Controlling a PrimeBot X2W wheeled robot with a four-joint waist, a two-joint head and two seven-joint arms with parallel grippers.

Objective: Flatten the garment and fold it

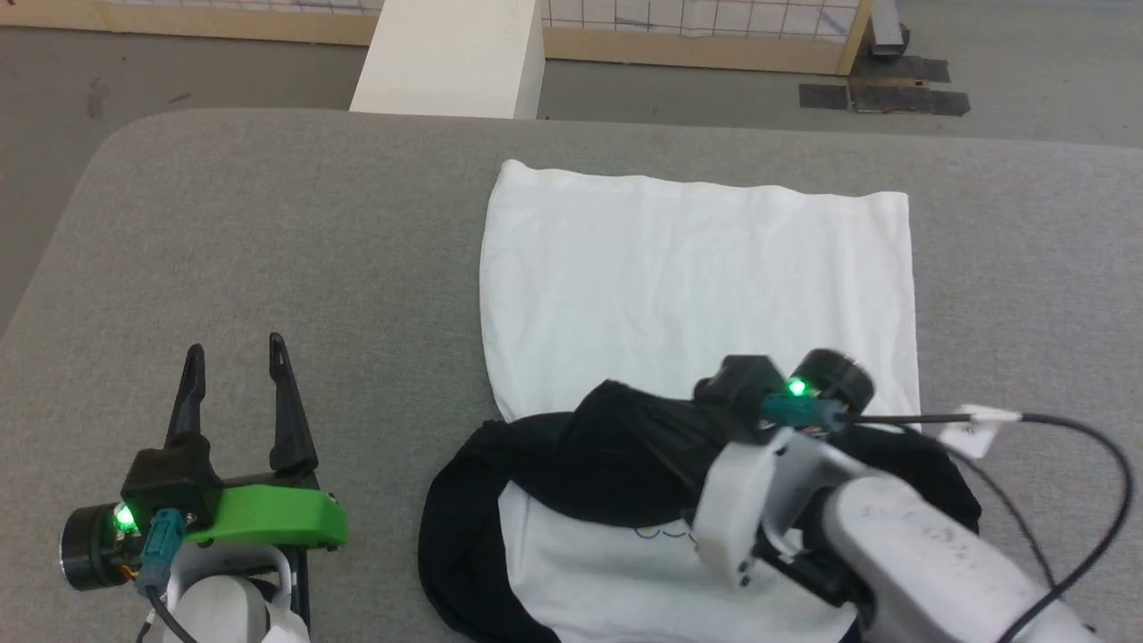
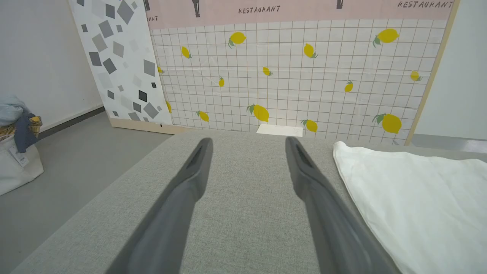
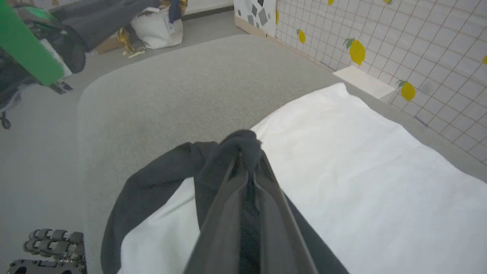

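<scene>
The garment [image 1: 696,286] lies on the grey table [image 1: 268,250], its white body flat toward the far edge and its black sleeves bunched at the near end. A small print shows on the white cloth near me. My right gripper [image 3: 247,160] is shut on a fold of black sleeve [image 3: 243,148], drawn over the white cloth; in the head view the sleeve [image 1: 625,438] drapes from it and hides the fingertips. My left gripper [image 1: 237,353] stands open above bare table to the left of the garment, nothing between its fingers [image 2: 198,167]. The garment's white edge [image 2: 411,198] lies to its right.
A white block [image 1: 451,58] stands past the table's far edge, before a tiled panel with lemon prints [image 2: 296,76]. A bag of cloth [image 2: 15,144] sits on the floor far left. The right arm's black cable [image 1: 1072,464] loops over the table's right side.
</scene>
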